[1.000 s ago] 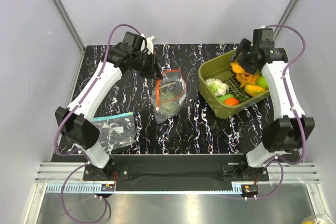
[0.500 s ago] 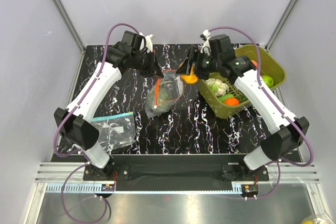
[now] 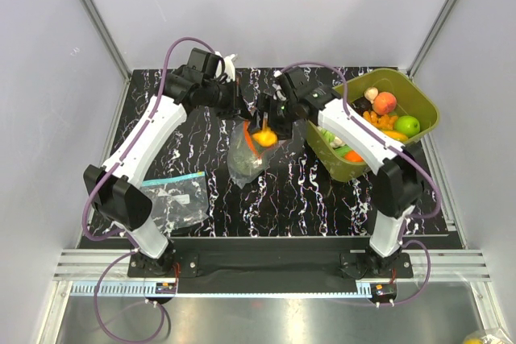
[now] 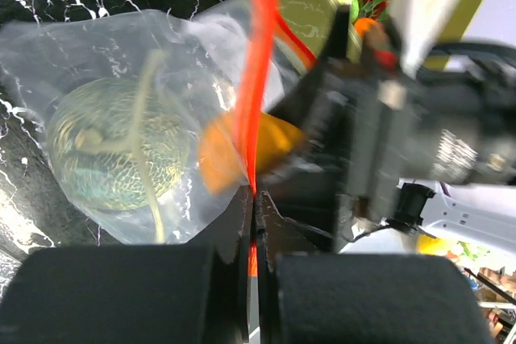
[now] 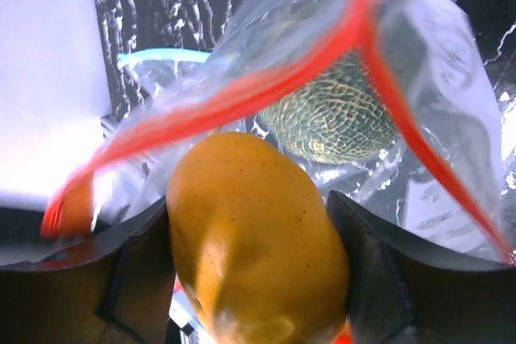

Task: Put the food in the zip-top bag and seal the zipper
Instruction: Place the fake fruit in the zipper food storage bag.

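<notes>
The clear zip-top bag (image 3: pixel 246 153) hangs lifted at the table's middle with its mouth open. My left gripper (image 3: pixel 240 110) is shut on its red-orange zipper strip (image 4: pixel 256 94). A grey-green netted melon (image 4: pixel 109 155) lies inside the bag and also shows in the right wrist view (image 5: pixel 330 118). My right gripper (image 3: pixel 266 133) is shut on a yellow-orange toy fruit (image 5: pixel 254 239), held right at the bag's mouth between the two sides of the strip (image 5: pixel 242 94). More toy food (image 3: pixel 385 114) lies in the olive-green tub (image 3: pixel 322 106).
A second clear bag with a teal-blue strip (image 3: pixel 176 199) lies flat at the front left. The olive-green tub stands at the back right with a peach (image 3: pixel 384 102) and a green apple (image 3: pixel 408 125) in it. Grey walls enclose the black marbled table (image 3: pixel 306 191).
My right arm swung left from the tub to the bag, carrying the yellow-orange fruit. The left gripper kept hold of the strip, and the bag drew up and narrowed.
</notes>
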Controlling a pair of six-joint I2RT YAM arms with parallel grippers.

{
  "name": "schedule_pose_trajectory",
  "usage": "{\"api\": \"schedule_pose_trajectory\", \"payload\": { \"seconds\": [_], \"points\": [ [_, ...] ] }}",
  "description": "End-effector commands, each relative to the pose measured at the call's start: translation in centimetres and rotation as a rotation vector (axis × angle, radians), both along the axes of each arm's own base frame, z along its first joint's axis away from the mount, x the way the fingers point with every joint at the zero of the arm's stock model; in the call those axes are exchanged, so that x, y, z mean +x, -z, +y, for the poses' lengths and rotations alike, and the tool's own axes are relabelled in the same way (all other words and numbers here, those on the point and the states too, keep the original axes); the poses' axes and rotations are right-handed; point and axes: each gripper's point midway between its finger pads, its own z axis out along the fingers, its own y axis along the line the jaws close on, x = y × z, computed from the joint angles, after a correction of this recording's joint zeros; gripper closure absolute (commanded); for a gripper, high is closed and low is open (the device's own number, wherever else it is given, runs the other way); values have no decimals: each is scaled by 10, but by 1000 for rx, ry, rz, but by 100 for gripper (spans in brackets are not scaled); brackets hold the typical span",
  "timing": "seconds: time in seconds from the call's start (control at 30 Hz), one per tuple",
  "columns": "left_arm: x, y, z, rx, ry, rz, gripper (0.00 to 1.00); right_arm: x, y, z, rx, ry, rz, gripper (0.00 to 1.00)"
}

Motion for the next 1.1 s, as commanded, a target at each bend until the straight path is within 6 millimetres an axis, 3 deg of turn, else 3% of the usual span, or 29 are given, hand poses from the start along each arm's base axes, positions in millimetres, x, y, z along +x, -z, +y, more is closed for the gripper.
{"api": "schedule_pose_trajectory", "payload": {
  "seconds": [0.0, 0.07, 0.23, 0.33, 0.43, 0.47, 0.6, 0.67, 0.7, 0.8, 0.83, 0.93, 0.97, 1.07],
  "points": [
    [0, -27, -8, -76, 29, -65, 100, 14, -24, 7, 7, 32, -29, 19],
    [-1, -23, -8, -82, 29, -48, 100, 17, -27, 4, -5, 43, -53, 1],
    [-2, -17, -11, -99, 38, -21, 100, 17, -48, -12, -29, 90, -144, 0],
    [0, -16, -9, -91, 31, -21, 100, 20, -68, -36, -75, 139, -250, 0],
    [2, -13, -6, -77, 28, -21, 100, 37, -83, -82, -141, 280, -321, 7],
    [2, -13, -6, -75, 28, -22, 100, 52, -79, -112, -150, 355, -300, 9],
    [2, -8, -1, -68, 13, -5, 100, 73, -78, -183, -178, 506, -287, 12],
    [3, -3, 6, -56, -9, -1, 100, 79, -74, -209, -253, 544, -306, 12],
    [4, -5, 8, -55, -16, -11, 100, 83, -69, -233, -301, 599, -299, 12],
    [5, -2, 14, -55, -32, -10, 100, 89, -55, -271, -352, 686, -250, 11],
    [4, -1, 16, -60, -31, -8, 100, 92, -49, -296, -380, 755, -227, 11],
    [-2, -1, 13, -80, -5, -6, 100, 100, -35, -333, -425, 860, -198, 11],
    [-2, -1, 11, -88, 1, -5, 100, 103, -25, -333, -432, 858, -186, 11],
    [-2, 1, 14, -74, -1, -10, 100, 120, -10, -365, -454, 936, -177, 11]
  ]
}}
